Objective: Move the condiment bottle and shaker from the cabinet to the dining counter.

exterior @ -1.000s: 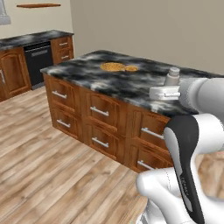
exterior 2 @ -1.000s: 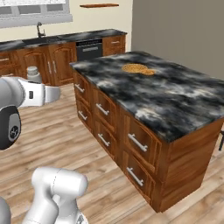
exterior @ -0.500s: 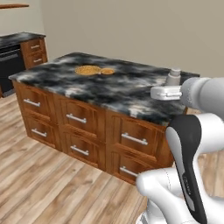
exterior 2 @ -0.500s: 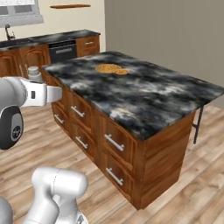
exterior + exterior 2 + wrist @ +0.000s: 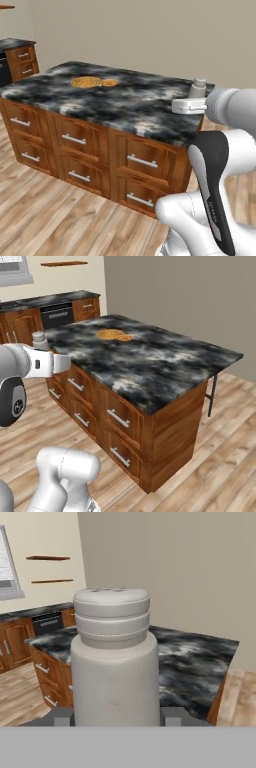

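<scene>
Pincer (image 5: 116,716) fingertips barely visible, clamped around the upright pale shaker (image 5: 114,657), ridged cap, near the marbled counter (image 5: 115,100).

Pale grey-white shaker (image 5: 114,662), dining counter (image 5: 130,100) – black-and-grey marbled top, reddish-brown drawers (image 5: 75,142).

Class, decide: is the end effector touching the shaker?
Touching. In the hand view, the shaker stands upright between the end effector fingertips, which press its sides.

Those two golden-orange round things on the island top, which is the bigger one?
The larger golden-orange round lies farther from the gripper; the smaller round touches its side, nearer the arm. Both lie flat on the dining counter.
</scene>
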